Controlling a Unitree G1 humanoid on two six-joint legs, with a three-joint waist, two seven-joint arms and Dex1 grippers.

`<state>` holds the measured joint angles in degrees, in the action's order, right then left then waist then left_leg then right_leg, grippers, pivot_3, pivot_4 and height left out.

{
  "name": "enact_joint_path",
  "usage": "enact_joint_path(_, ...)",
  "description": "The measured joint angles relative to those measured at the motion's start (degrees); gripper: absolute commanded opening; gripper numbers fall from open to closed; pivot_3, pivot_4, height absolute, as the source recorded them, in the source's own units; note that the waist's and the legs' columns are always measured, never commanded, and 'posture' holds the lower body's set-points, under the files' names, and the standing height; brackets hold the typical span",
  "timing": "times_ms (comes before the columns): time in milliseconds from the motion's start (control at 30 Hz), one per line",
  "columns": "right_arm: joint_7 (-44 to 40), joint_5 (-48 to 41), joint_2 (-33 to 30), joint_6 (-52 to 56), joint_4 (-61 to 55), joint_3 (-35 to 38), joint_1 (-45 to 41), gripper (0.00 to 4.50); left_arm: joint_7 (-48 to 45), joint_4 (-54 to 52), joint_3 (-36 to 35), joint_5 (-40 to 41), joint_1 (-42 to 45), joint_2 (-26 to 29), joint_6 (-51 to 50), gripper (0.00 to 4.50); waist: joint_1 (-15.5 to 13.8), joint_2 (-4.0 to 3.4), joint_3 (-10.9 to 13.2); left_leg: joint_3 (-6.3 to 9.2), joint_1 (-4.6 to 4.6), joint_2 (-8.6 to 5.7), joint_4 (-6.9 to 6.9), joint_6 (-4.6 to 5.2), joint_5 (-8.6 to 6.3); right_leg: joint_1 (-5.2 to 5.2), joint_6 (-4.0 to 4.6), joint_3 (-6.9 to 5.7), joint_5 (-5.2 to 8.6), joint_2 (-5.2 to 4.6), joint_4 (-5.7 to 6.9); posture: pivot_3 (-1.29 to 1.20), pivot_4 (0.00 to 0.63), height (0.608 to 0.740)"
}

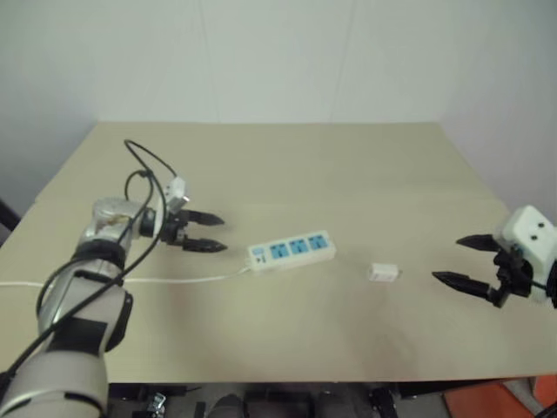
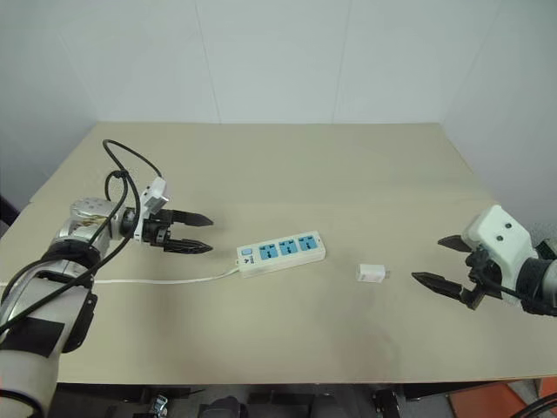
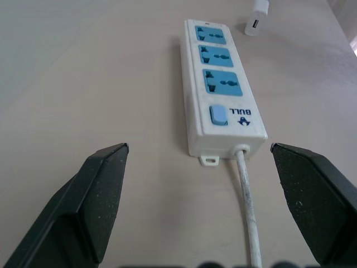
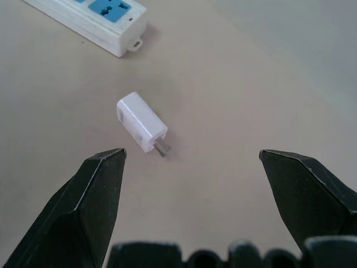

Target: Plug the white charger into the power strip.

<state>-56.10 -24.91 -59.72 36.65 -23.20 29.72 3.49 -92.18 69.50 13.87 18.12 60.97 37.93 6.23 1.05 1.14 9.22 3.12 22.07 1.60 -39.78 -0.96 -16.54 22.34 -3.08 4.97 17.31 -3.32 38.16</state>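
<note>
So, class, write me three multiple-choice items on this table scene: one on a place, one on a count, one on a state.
1. Where does the white charger lie?
A. On the table between the power strip and the right tool
B. Plugged into the strip
C. Between the left tool's fingers

2. How many blue sockets does the power strip have?
A. Two
B. Three
C. Five

3. What state is the left tool in?
A. Shut on the cord
B. Shut on the charger
C. Open, holding nothing

Answers:
1 A, the charger rests on its side on the table, apart from the strip.
2 B, the left wrist view shows three blue sockets in a row.
3 C, its fingers stand wide apart at the strip's cord end, touching nothing.
</note>
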Motion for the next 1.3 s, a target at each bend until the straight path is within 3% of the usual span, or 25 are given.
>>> enact_joint_path(267, 7.25, -1.34, 6.25, 2.64, -6.81, -2.37, -1.38, 4.5, -0.01, -11.52, -0.15, 4.99, -11.77, -4.73, 8.55, 4.47, -0.37, 0.0, 0.0, 0.02, 0.0, 0.03, -0.07, -0.01, 0.01, -0.03, -0.01, 0.0, -0.01, -0.03, 0.1, 0.0, 0.15, 0.74)
enact_joint_path(400, 9.11, -2.32, 6.96, 3.96, -8.78, -3.51, -1.45, 4.5, -0.06, -13.83, 1.78, 6.67, -13.35, -5.78, 11.29, 4.47, -0.33, 0.0, 0.0, 0.02, 0.04, 0.0, -0.08, -0.01, 0.0, 0.0, -0.01, 0.0, -0.01, -0.03, 0.08, 0.0, 0.15, 0.74)
enact_joint_path(600, 10.8, -3.58, 7.09, 6.43, -12.97, -2.4, 0.51, 4.5, -0.1, -9.98, -0.1, 6.28, -12.99, -9.26, 17.4, 4.47, -0.35, 0.0, 0.0, 0.02, 0.01, -0.01, -0.08, -0.01, 0.0, -0.02, -0.01, 0.0, -0.01, -0.02, 0.08, 0.0, 0.15, 0.74)
enact_joint_path(900, 12.84, -5.64, 8.27, 8.49, -16.42, 0.51, 4.1, 4.5, 0.69, -3.09, -8.81, 3.15, -9.21, -14.31, 18.76, 4.47, -0.16, 0.0, 0.0, 0.05, 0.0, -0.04, -0.09, 0.0, 0.0, -0.05, -0.01, -0.04, -0.01, -0.02, 0.08, 0.0, 0.15, 0.74)
enact_joint_path(1033, 13.44, -5.73, 8.51, 9.04, -16.87, 0.52, 4.61, 4.5, 0.32, -0.92, -9.6, 0.0, -9.2, -15.36, 18.76, 4.47, -0.05, 0.0, 0.0, 0.05, -0.02, -0.05, -0.09, 0.0, 0.01, -0.06, -0.01, -0.04, -0.01, -0.02, 0.08, 0.0, 0.15, 0.74)
enact_joint_path(1300, 14.03, -5.89, 8.53, 9.7, -17.28, 1.23, 6.74, 4.5, 9.2, 3.13, -12.37, -5.87, -9.67, -19.43, 23.63, 4.47, -0.4, 0.01, 0.0, 0.06, -0.01, -0.06, -0.09, 0.0, 0.0, -0.09, -0.02, -0.04, -0.01, -0.04, 0.07, 0.0, 0.15, 0.74)
